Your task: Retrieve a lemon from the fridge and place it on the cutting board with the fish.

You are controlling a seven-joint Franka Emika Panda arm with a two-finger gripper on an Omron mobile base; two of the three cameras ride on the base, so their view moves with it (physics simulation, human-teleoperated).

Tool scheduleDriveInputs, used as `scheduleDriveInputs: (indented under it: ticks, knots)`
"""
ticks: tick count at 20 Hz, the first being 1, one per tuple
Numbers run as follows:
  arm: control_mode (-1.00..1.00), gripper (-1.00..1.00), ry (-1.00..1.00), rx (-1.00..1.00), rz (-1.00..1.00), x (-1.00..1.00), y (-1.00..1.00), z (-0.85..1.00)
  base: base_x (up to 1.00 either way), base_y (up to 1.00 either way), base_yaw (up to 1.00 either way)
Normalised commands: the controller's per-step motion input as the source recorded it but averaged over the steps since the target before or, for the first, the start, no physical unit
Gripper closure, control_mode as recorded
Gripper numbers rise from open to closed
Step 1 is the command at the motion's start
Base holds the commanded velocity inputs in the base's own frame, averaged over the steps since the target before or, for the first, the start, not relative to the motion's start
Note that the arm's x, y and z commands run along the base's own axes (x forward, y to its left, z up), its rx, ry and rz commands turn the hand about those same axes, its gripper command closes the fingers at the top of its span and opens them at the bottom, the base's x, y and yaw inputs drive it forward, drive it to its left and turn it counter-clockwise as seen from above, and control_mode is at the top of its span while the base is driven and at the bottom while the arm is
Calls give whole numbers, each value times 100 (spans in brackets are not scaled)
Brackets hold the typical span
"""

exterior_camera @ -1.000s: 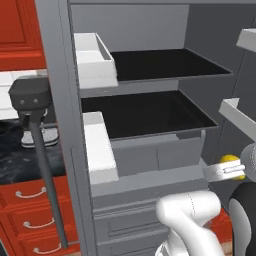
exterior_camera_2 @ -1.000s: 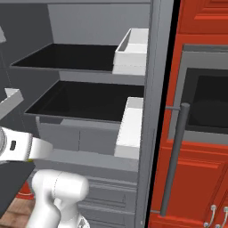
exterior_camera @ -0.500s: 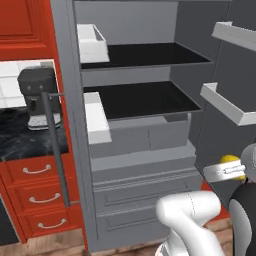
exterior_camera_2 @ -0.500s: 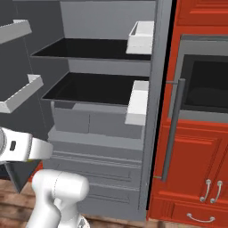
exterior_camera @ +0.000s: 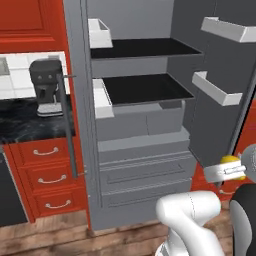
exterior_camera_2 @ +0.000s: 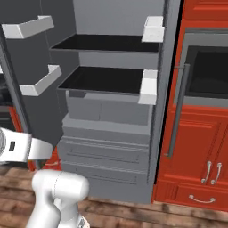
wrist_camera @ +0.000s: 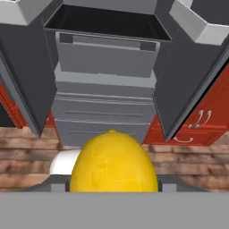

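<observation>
My gripper [wrist_camera: 112, 188] clasps the lemon [wrist_camera: 112, 163], held low and clear of the open fridge [exterior_camera: 145, 165], so I can carry it to the cutting board.

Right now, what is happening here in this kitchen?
The robot arm holds the lemon in its claw, out in front of the fridge and clear of its shelves. Both fridge doors stand open. The shelves that show are bare. A coffee machine stands on the counter to the left.

Yellow lemon [wrist_camera: 113, 162] held before the open grey fridge [wrist_camera: 105, 80].
</observation>
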Motion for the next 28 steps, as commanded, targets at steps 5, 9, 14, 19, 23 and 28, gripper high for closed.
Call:
scheduleDriveInputs:
  ticks: [5,9,14,19,23,28]
  knots:
    - [100,100,0,0,0,0,0,0,-37,29,1]
    - [100,100,0,0,0,0,0,0,-1,73,-1]
    - [100,100,0,0,0,0,0,0,0,99,-4]
    - [100,100,0,0,0,0,0,0,0,100,-2]
    - [100,100,0,0,0,0,0,0,0,100,-1]
    - [100,100,0,0,0,0,0,0,0,100,0]
